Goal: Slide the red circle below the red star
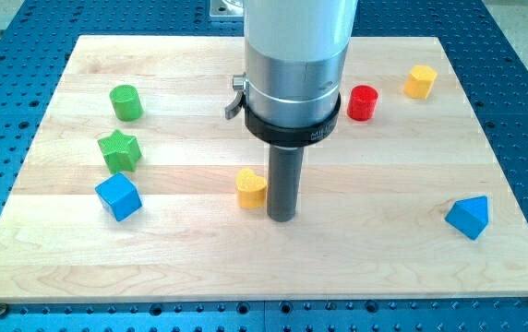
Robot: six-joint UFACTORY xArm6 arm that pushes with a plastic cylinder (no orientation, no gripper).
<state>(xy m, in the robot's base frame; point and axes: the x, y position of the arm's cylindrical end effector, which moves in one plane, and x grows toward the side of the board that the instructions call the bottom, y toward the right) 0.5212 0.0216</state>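
Note:
The red circle [363,102] stands on the wooden board [384,249] at the upper right, just right of the arm's silver body. No red star shows; the arm's body may hide it. My tip [281,217] rests on the board near the middle, touching or almost touching the right side of a yellow block [251,188]. The red circle lies up and to the right of my tip, well apart from it.
A green cylinder [126,102], a green star [119,150] and a blue cube [118,196] sit at the left. A yellow hexagon-like block [420,81] lies at the upper right. A blue triangular block [469,217] lies at the lower right.

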